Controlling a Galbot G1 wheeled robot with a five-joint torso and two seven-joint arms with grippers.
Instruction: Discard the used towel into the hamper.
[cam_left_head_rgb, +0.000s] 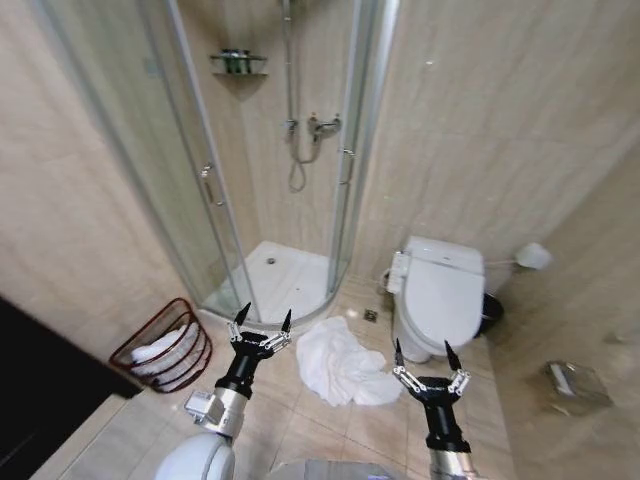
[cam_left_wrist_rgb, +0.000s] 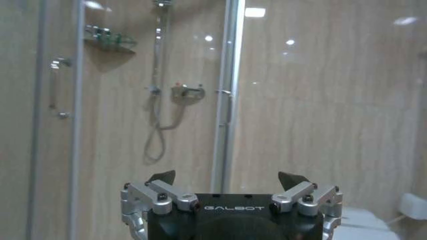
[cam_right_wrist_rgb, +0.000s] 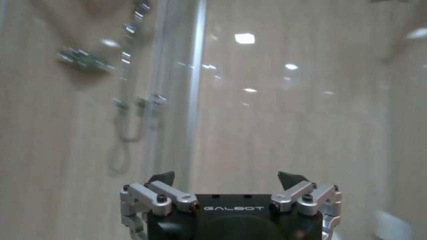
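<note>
A crumpled white towel (cam_left_head_rgb: 342, 362) lies on the tiled floor between the shower and the toilet. The hamper (cam_left_head_rgb: 162, 346), a dark reddish-brown wire basket, leans by the left wall with white cloth inside. My left gripper (cam_left_head_rgb: 264, 318) is held up and open, between the hamper and the towel, empty. My right gripper (cam_left_head_rgb: 430, 354) is also raised and open, just right of the towel and in front of the toilet, holding nothing. In the left wrist view the left gripper (cam_left_wrist_rgb: 227, 178) faces the shower wall; in the right wrist view the right gripper (cam_right_wrist_rgb: 227, 177) faces the tiled wall.
A glass corner shower cabin (cam_left_head_rgb: 280, 150) with a white tray stands ahead. A white toilet (cam_left_head_rgb: 438, 293) is at the right, a dark bin (cam_left_head_rgb: 491, 312) behind it. A dark cabinet (cam_left_head_rgb: 40, 390) fills the lower left. A paper holder (cam_left_head_rgb: 575, 384) is on the right wall.
</note>
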